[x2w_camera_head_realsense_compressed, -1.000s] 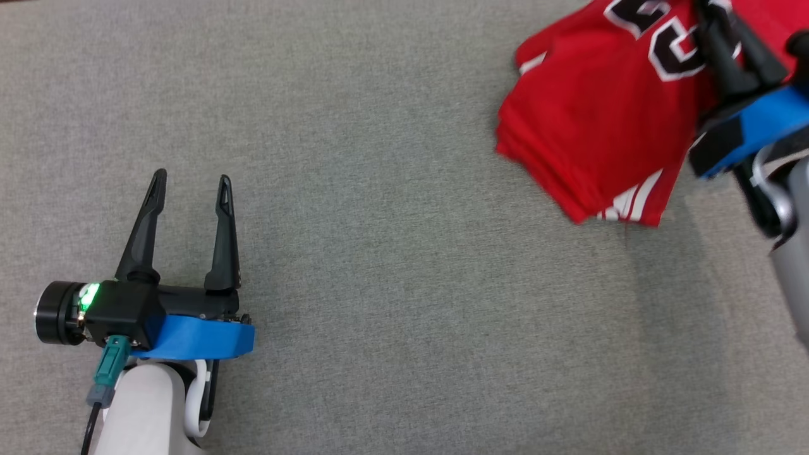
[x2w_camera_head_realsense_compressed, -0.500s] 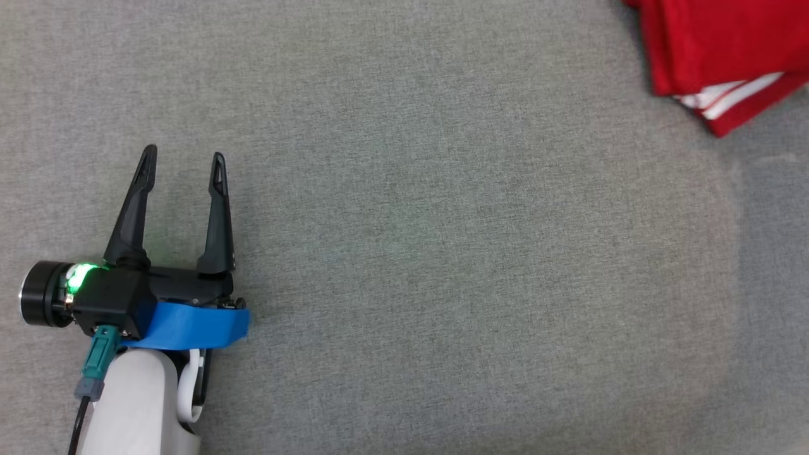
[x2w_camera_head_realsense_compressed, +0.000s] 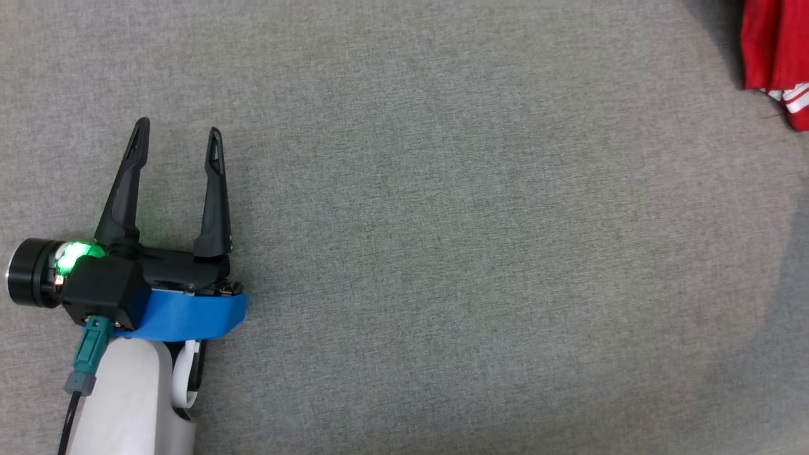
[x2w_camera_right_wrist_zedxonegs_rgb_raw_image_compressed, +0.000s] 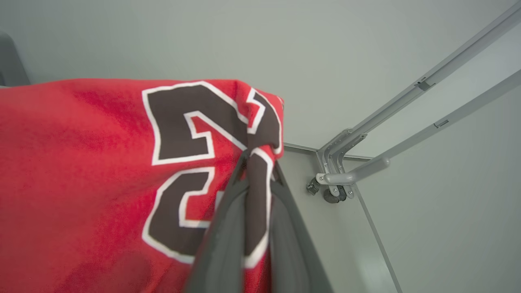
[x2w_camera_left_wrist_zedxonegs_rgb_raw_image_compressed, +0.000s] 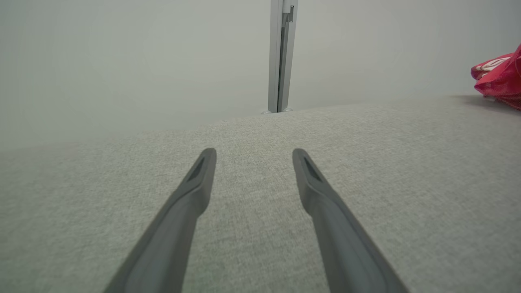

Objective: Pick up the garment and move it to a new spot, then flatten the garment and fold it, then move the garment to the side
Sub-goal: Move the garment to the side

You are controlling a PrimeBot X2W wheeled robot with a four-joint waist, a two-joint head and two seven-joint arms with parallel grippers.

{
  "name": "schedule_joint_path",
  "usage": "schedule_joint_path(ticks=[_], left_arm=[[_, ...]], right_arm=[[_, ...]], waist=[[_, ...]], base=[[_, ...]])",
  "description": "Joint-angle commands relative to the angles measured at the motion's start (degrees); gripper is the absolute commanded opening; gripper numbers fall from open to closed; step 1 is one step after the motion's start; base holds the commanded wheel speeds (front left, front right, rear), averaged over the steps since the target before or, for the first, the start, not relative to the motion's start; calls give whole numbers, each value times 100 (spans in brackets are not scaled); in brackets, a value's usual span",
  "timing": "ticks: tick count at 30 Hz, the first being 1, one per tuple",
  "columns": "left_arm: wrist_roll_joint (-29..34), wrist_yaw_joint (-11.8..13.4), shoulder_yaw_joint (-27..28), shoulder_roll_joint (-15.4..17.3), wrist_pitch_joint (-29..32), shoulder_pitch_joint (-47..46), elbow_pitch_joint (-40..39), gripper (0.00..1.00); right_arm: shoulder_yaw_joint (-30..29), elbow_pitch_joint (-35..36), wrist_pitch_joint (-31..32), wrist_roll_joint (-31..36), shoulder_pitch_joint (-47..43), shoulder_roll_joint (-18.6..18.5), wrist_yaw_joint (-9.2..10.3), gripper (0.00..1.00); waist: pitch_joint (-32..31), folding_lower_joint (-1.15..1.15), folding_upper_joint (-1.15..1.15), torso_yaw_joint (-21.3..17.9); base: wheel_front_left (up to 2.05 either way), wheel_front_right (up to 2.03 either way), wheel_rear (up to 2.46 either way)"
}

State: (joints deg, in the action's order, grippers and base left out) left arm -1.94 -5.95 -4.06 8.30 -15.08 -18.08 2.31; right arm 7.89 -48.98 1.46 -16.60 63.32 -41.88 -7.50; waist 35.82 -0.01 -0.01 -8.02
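At the lower left of the head view, the left gripper (x2w_camera_head_realsense_compressed: 177,128) is held released, its fingers spread wide just above the grey fabric surface (x2w_camera_head_realsense_compressed: 442,253). Well apart from it, at the upper right edge, the red jersey (x2w_camera_head_realsense_compressed: 774,50) is seen. In the right wrist view a fold of it is clamped between the closed fingers of the right gripper (x2w_camera_right_wrist_zedxonegs_rgb_raw_image_compressed: 260,162).

Grey woven fabric covered the tabletop (x2w_camera_head_realsense_compressed: 442,221), evenly lit, with a soft shadow (x2w_camera_head_realsense_compressed: 793,272) at its right edge. Beyond its far edge stood a plain pale wall (x2w_camera_left_wrist_zedxonegs_rgb_raw_image_compressed: 122,61) and an upright metal post (x2w_camera_left_wrist_zedxonegs_rgb_raw_image_compressed: 281,57). Elsewhere, grey metal rails (x2w_camera_right_wrist_zedxonegs_rgb_raw_image_compressed: 431,77) met beside a small dark caster (x2w_camera_right_wrist_zedxonegs_rgb_raw_image_compressed: 333,196).
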Motion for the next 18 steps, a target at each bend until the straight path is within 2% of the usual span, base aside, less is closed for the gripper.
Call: schedule_joint_path(ticks=[1, 3, 4, 5, 6, 11, 18], left_arm=[[2, -3, 2, -3, -8, -99, 91, 100], [-8, 3, 10, 4, 0, -115, 103, 100], [-13, 2, 13, 7, 4, -123, 110, 100], [-19, 12, 15, 9, 4, -129, 112, 100], [-23, 29, 26, 9, 4, -130, 110, 100], [-42, 47, 66, 21, 5, -110, 117, 100], [-67, 66, 95, 22, 5, -46, 154, 100]], right_arm=[[-73, -166, 25, 85, 194, 97, 1, 0], [-185, -397, 49, 206, 307, 133, 1, 3], [-241, -504, 67, 283, 373, 141, 1, 22], [-293, -606, 93, 347, 430, 156, 1, 71], [-334, -707, 103, 427, 480, 202, 1, 100], [-534, -1014, 33, 726, 661, 350, 1, 100], [-579, -1094, -229, 1007, 738, 528, 1, 100]], waist=[[64, 1, 1, 43], [110, 1, 1, 78], [124, 1, 1, 97], [138, 1, 1, 116], [145, 1, 1, 132], [147, 1, 1, 183], [25, 1, 1, 172]], base=[[0, 0, 0], [0, 0, 0], [0, 0, 0], [0, 0, 0], [0, 0, 0], [0, 0, 0], [0, 0, 0]])
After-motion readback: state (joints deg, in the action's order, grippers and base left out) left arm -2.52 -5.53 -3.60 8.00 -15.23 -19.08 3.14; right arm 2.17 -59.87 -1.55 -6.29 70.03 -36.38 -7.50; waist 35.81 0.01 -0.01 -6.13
